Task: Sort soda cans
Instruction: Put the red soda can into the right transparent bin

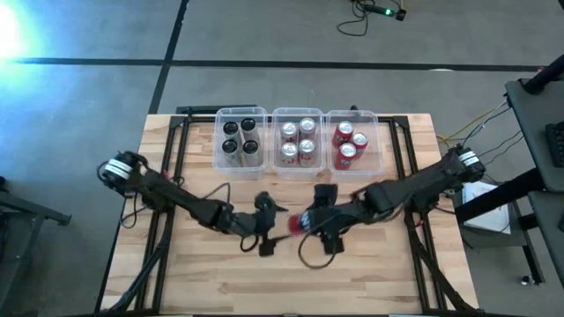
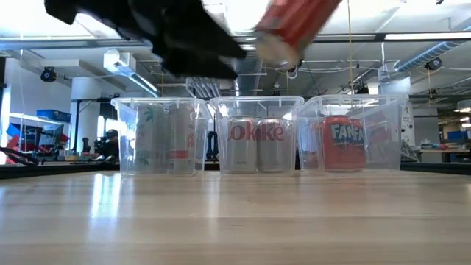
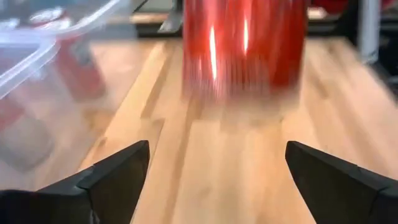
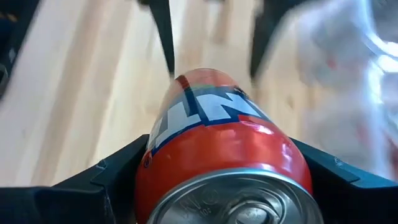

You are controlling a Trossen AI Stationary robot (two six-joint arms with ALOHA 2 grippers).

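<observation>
The right gripper (image 1: 302, 222) is over the middle of the table (image 1: 370, 273), on the near side of the bins. Its two fingers pinch a red can (image 4: 224, 155), one finger on each side. In the low view the red can (image 2: 294, 26) is up in the air and tilted, not touching the wood.

The left gripper (image 1: 269, 227) is just beside it, on the left. Its fingers (image 3: 118, 171) are spread wide with nothing between them. The red can (image 3: 242, 46) is right in front of them, a little way off.

Three clear bins sit in a row at the far side of the table. The left bin (image 1: 219, 145) has four pale cans with black tops (image 1: 241, 139) in it. The middle bin (image 1: 276, 145) has four silver cans (image 1: 298, 139). The right bin (image 1: 377, 145) has three red cans (image 1: 349, 144), with room for one more at its near right corner.
</observation>
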